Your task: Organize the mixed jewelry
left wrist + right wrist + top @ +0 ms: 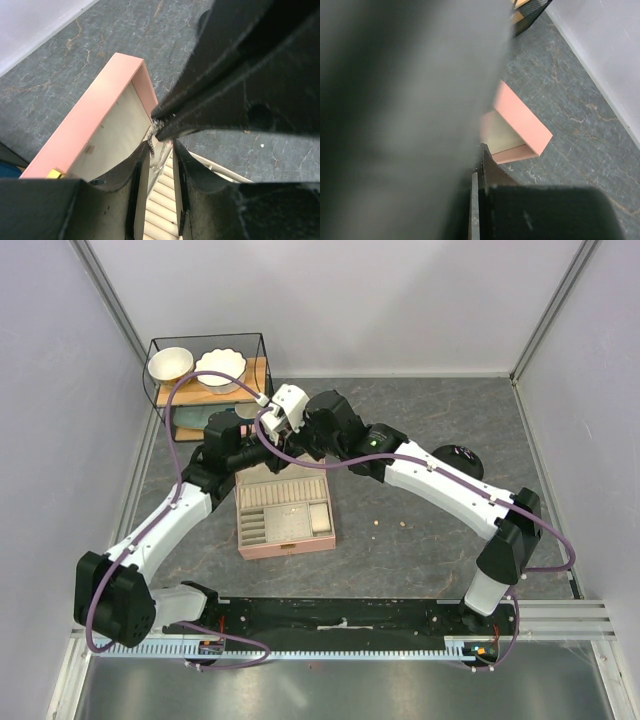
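A thin chain (150,145) hangs from the tips of my right gripper (159,124), which is shut on its top end. The chain's lower part drops into the gap between my left gripper's (161,147) fingers, which stand a little apart on either side of it. Both grippers meet above the back edge of the open pink box (285,543), left gripper (281,443) beside right gripper (303,444). In the right wrist view the shut right gripper (481,159) shows, with the chain hidden. Two tiny pale gold pieces (376,531) lie on the table right of the box.
The box's ridged cream insert (160,200) lies under the left fingers. A black round stand (460,458) sits at the right behind the right arm. A wire shelf (160,390) with two white bowls stands at the back left. A blurred dark mass fills the left of the right wrist view.
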